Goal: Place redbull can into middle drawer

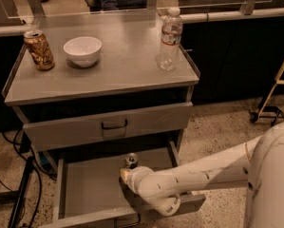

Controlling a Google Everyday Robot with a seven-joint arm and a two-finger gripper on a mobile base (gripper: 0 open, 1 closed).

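Gripper: I see the white gripper (128, 174) at the end of the long white arm (203, 172), low inside the pulled-out grey metal middle drawer (84, 186), towards its back right part.
Grip state: I cannot tell if it is open or closed, because the wrist hides it.
Redbull can: only the silver top of the slim redbull can (130, 160) shows. It is upright, just behind the gripper, over the drawer tray.
Upper drawer: the grey upper drawer (84, 129) with a dark loop handle is directly above the gripper.
Cabinet top: the flat grey metal cabinet top (127, 68) is well above the gripper.
Up and left of gripper: a stout brown-gold can (39, 50), and near it a round white bowl (82, 50).
Up and right of gripper: a clear plastic water bottle (169, 39), upright.
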